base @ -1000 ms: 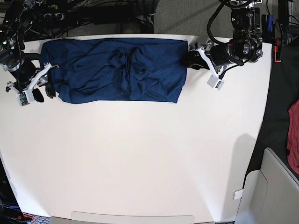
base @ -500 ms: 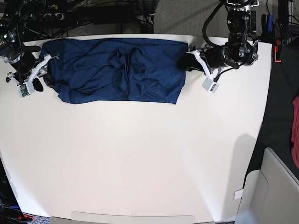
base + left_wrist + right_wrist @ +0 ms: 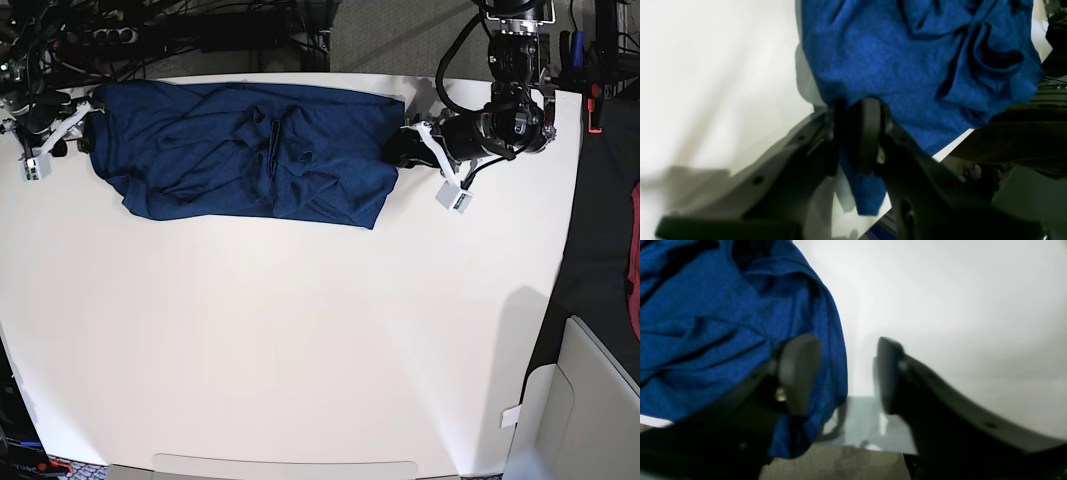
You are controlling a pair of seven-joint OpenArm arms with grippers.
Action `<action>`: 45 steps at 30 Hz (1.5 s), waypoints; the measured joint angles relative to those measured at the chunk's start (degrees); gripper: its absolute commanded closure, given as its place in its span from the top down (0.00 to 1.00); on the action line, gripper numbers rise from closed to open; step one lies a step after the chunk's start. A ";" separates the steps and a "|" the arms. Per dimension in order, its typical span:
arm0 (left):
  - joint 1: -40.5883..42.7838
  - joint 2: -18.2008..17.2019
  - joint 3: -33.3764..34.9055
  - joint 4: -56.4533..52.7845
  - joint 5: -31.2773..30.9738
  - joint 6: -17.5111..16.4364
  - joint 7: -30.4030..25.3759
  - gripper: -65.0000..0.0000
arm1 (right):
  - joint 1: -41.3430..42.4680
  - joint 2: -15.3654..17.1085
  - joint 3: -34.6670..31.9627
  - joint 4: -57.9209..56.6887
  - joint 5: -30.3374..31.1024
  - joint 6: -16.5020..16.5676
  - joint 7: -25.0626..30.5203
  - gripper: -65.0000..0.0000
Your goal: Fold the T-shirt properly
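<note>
Your left gripper sits at the right end of the shirt in the base view, and its jaws are pinched narrow on a fold of the blue fabric. In the left wrist view the cloth runs between the two dark fingers, and a short tail of it hangs out below the grip. The rest of the cloth spreads away from that pinch in rumpled folds.

Your right gripper is at the shirt's left end, near the far left corner of the table. Its jaws stand wide apart. In the right wrist view one finger lies against the blue cloth, with fabric draped around and below it, while the other finger is over bare white table, clear of the cloth. You are not gripping anything on that side.

The shirt lies along the far edge of the table, stretched left to right between your two grippers. It is wrinkled, with a bunched ridge of folds near its middle. Its near edge runs roughly straight, sloping slightly from left to right. Most of the white table in front of it, toward the near side, is open surface.

At the right edge of the base view, off the table, you can see a strip of red cloth.
</note>
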 measured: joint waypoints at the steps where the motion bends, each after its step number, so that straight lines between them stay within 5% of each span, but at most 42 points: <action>1: 0.11 -0.02 -0.02 0.00 0.04 0.02 0.00 0.13 | 0.20 0.00 0.02 0.00 0.46 0.02 -0.02 0.54; 14: 0.26 0.00 0.26 0.00 -0.04 0.02 0.00 0.13 | 6.12 -0.04 0.07 -12.74 3.87 -0.04 -0.31 0.56; 19: 0.24 0.00 0.26 0.00 -0.22 0.02 -0.02 0.13 | 5.81 -0.09 -0.22 -12.74 4.15 -0.02 0.07 0.77; 28: 0.24 0.00 0.28 0.00 -0.20 0.02 0.00 0.13 | 5.70 -0.28 -0.26 -12.68 4.15 -0.02 0.31 0.78; 45: 0.26 0.00 0.28 0.00 -0.17 0.02 0.00 0.13 | 8.15 -8.50 -0.74 -11.34 10.93 0.63 -6.29 0.78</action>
